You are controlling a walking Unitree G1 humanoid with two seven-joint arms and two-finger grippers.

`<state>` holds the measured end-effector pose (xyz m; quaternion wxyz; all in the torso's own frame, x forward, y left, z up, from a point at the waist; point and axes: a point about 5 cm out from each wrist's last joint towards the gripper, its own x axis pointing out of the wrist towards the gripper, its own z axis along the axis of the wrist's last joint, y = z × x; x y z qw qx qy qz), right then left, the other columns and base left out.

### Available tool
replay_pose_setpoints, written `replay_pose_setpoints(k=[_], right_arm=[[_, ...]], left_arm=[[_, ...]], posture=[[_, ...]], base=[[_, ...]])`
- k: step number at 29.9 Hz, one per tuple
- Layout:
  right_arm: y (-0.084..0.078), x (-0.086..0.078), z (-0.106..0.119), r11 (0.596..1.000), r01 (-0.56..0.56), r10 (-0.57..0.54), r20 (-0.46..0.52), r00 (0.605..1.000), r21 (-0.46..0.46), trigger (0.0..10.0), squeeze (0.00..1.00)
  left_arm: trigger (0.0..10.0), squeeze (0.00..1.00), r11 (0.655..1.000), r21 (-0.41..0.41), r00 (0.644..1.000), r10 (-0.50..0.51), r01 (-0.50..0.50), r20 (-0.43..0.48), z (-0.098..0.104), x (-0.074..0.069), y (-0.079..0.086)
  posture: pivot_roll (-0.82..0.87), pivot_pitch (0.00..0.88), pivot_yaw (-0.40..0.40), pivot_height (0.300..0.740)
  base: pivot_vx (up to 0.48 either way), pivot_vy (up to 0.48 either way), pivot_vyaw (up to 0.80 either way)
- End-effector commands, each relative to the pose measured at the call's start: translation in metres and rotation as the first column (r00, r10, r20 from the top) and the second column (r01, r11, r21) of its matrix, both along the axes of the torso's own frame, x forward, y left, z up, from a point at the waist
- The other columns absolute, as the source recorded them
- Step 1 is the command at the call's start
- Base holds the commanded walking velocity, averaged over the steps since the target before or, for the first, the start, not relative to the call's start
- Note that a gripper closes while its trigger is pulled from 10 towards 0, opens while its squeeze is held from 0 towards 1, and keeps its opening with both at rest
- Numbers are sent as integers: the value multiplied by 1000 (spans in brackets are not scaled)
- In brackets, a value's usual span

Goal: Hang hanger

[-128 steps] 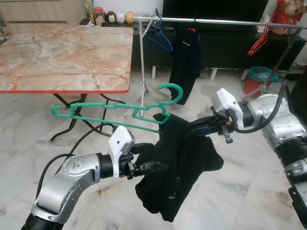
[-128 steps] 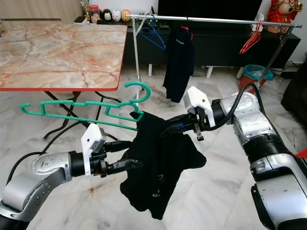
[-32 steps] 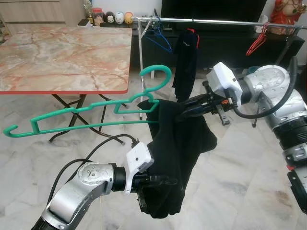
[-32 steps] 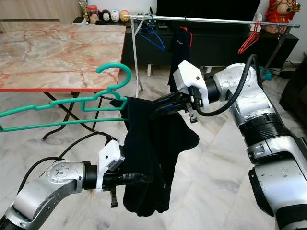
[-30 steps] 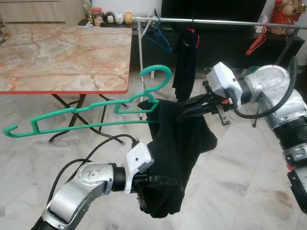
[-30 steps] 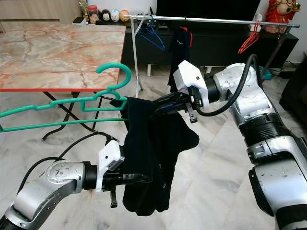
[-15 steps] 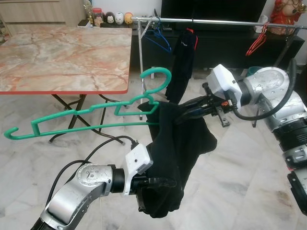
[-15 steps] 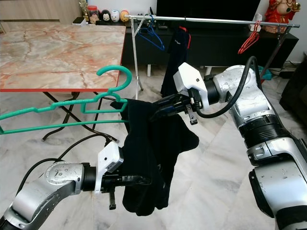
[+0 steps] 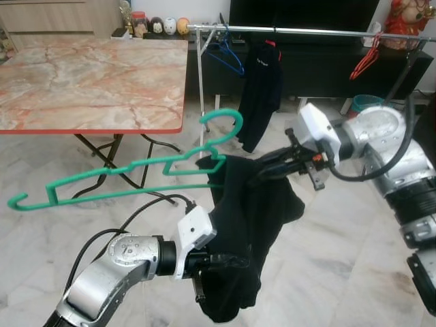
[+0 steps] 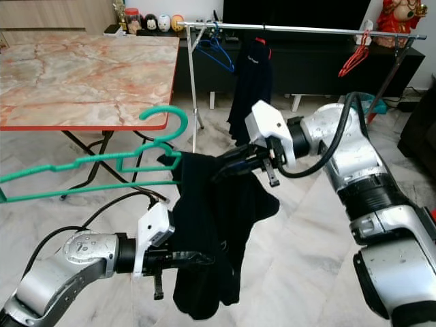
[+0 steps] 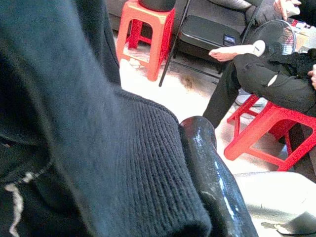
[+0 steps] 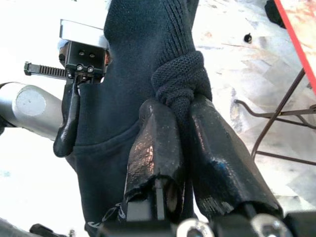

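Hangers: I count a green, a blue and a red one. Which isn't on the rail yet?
The green hanger. It is held up in mid-air, a black garment draped over one end, while the blue hanger and red hanger hang from the rail.

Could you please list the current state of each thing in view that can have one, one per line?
Green hanger: held in the air, tilted, one end inside the black garment.
Black garment: bunched, half on the hanger, hanging down.
Right gripper: shut on garment's edge.
Left gripper: shut on garment's lower part.
Rail: carries a blue hanger, dark shirt and red hanger.
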<state>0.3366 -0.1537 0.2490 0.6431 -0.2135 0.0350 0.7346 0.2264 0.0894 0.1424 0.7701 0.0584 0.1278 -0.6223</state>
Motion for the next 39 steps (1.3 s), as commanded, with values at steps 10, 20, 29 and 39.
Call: replay_pose_setpoints(k=[10, 20, 29, 39], right_arm=[[-2, -2, 5, 1000, -6, 5, 20, 1000, 10, 10000, 0], [-1, -1, 8, 1000, -2, 1, 28, 1000, 10, 10000, 0], [-9, 5, -10, 995, 91, -90, 20, 996, -37, 10000, 0], [-32, 14, -37, 946, 278, -272, 60, 960, -168, 10000, 0]], left_arm=[[10000, 0, 1000, 20, 1000, -9, 8, 22, 6, 2, 0], [10000, 1000, 1000, 22, 1000, 5, -6, 30, 6, 4, 2], [10000, 1000, 992, 66, 993, 102, -105, 51, 9, 4, 35], [10000, 1000, 958, 241, 986, 163, -154, -17, -4, -16, 83]], posture=[[73, 0, -16, 740], [78, 0, -20, 740], [97, 0, -25, 740], [102, 0, -25, 740]], base=[[0, 0, 0], [0, 0, 0], [0, 0, 0], [0, 0, 0]])
